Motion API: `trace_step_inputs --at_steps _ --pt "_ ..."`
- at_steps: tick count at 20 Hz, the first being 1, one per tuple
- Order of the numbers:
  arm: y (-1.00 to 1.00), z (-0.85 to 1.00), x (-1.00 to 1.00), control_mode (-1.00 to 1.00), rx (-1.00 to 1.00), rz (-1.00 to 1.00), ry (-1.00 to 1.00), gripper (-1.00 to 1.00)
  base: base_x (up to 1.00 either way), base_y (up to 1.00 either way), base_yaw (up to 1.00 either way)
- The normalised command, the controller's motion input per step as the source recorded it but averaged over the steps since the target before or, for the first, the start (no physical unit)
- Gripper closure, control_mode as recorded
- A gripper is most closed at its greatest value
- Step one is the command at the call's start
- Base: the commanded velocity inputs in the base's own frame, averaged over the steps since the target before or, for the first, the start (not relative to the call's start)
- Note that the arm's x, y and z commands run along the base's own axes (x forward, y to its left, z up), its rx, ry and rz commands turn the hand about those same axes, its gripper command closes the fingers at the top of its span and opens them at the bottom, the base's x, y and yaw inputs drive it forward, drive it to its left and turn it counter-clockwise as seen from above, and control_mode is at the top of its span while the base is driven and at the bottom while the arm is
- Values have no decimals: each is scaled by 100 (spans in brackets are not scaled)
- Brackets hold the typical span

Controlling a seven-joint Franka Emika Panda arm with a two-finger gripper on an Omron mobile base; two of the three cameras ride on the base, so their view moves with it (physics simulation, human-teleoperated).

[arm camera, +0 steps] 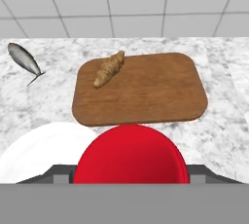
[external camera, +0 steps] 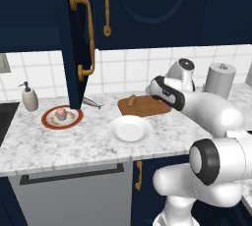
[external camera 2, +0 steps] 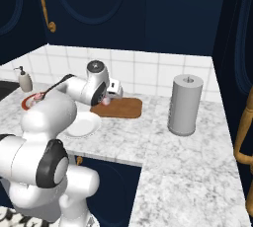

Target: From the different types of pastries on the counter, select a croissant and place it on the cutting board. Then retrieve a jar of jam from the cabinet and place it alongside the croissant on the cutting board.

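The croissant (arm camera: 109,68) already lies on the cutting board (arm camera: 160,91), and the fingers, closed around the red jar of jam (arm camera: 130,154), hover just short of the board's near edge, so only setting it down remains.

In the hand view, the golden-brown crescent croissant (arm camera: 109,68) lies at the upper left of the brown wooden rectangular cutting board (arm camera: 146,91); the slim grey fish (arm camera: 23,58) lies further left on the marbled stone bench (arm camera: 44,106); the red jar of jam (arm camera: 130,154) sits at the frame's bottom.

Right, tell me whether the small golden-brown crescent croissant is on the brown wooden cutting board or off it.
On it: the small golden-brown crescent croissant lies flat near one corner of the brown wooden cutting board, fully within its edges.
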Motion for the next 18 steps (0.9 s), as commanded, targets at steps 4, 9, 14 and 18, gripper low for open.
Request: trace_step_inputs --at_steps 4,9,14,18 --pt "0 -46 38 -100 0 5 0 100 0 0 0" --pt "0 -44 42 -100 0 5 0 100 0 0 0" --pt "0 -36 41 -100 0 4 0 100 0 0 0" --pt "-1 -27 43 -100 0 3 0 100 0 0 0"
